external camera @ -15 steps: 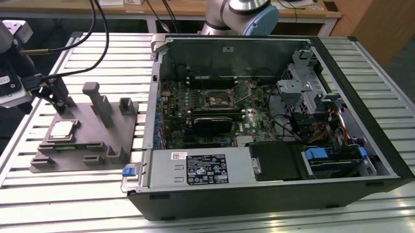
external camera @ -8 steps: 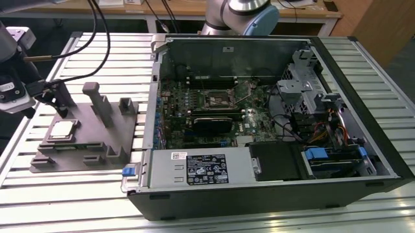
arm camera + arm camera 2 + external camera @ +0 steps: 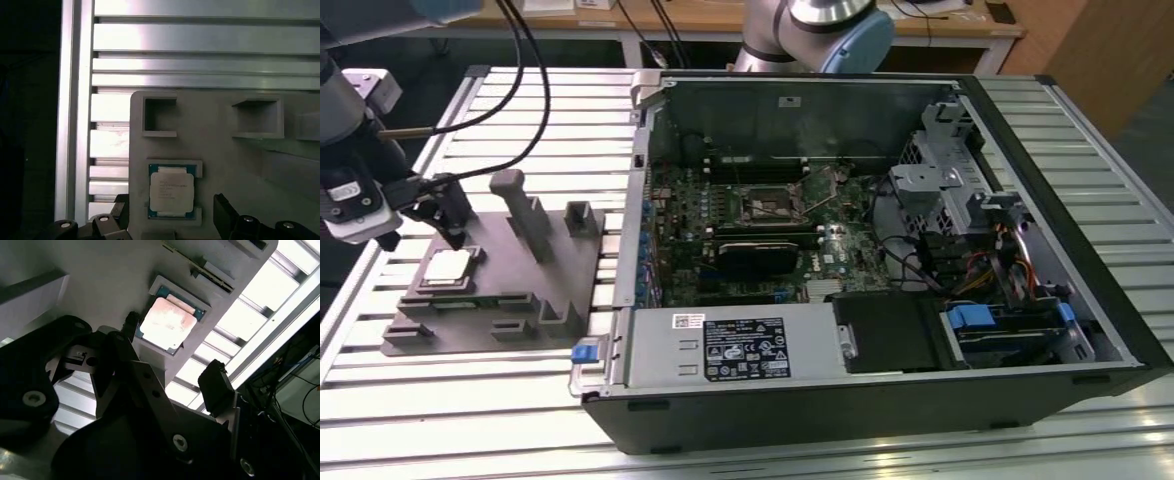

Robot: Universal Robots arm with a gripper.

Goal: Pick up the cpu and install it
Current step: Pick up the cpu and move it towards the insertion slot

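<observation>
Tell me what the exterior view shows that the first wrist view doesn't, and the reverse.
Exterior view: the open computer case, its motherboard with the black socket, and the robot arm carrying the claw.
First wrist view: the thin green edge around the cpu, and two empty rectangular pockets elsewhere in the fixture.
Shared: the cpu lying in its recess of the grey fixture on the slatted metal table, with the open claw close to it, one finger on each side.

Cpu [image 3: 171,190]: silvery metal top w/ slight sheen. Fixture [image 3: 215,150]: matt grey plastic. Surface [image 3: 200,50]: ribbed shiny alu.
</observation>
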